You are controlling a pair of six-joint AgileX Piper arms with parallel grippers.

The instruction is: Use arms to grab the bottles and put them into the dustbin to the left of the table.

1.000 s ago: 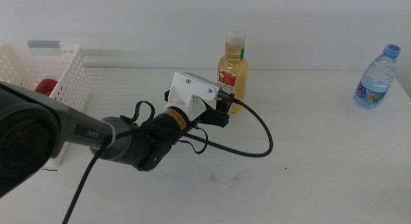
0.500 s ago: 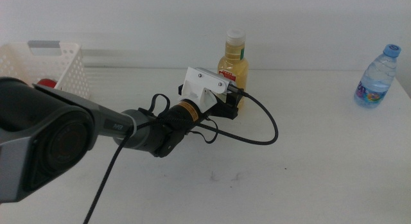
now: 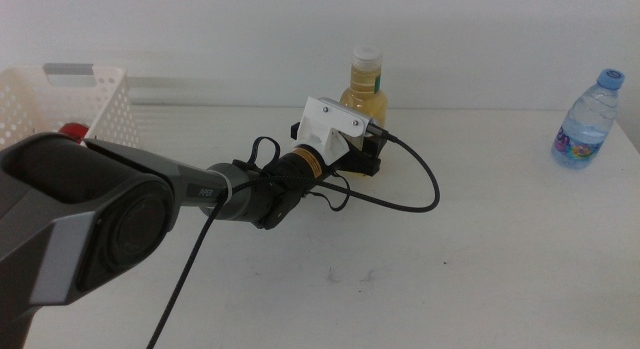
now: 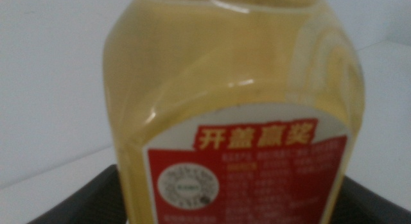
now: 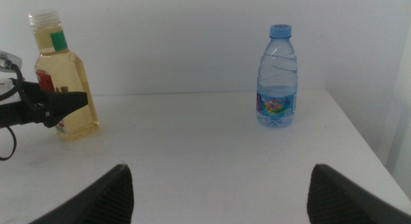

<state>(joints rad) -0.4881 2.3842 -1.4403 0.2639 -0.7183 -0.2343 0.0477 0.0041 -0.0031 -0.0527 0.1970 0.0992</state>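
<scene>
While straddling yellow juice bottle point(image 3: 363, 101), left gripper point(image 3: 366, 155) spread, not yet clamped. Left of it, red can point(image 3: 70, 132) already in dustbin point(image 3: 105, 117); at right, water bottle point(image 3: 587, 119) untouched. Right gripper point(image 5: 221, 185) idle, spread wide.

yellow juice bottle point(image 4: 231, 102), red label "开盖赢奖"

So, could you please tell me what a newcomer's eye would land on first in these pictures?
Most striking is the left gripper at mid-table, its open jaws on either side of the yellow juice bottle, which fills the left wrist view. Next comes the clear water bottle, standing alone near the table's far right edge. The white dustbin sits at far left; the right gripper waits open.
</scene>
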